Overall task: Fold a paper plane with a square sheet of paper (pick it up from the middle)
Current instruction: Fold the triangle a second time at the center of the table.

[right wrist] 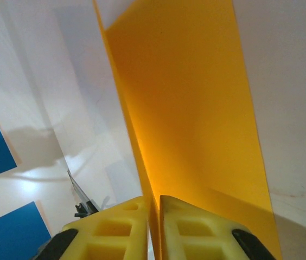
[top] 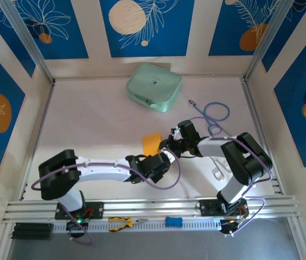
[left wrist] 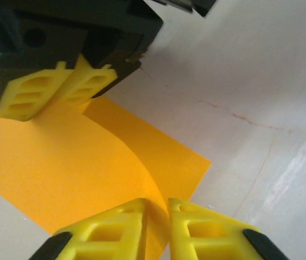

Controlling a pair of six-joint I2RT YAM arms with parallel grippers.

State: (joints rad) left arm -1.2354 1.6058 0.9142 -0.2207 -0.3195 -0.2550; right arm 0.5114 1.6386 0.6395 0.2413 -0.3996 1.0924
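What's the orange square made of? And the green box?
The orange square looks like thin matte paper: it bends in a smooth curve between the jaws. The green box seems fabric or soft plastic, going by rounded corners and a side seam.

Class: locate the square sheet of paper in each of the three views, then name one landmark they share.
Top external: square sheet of paper at centre, nearer than the pale green case.
Left wrist: left and centre, pinched at the bottom by the left gripper.
Right wrist: standing up the middle from the right gripper.
Shared landmark: the white table.
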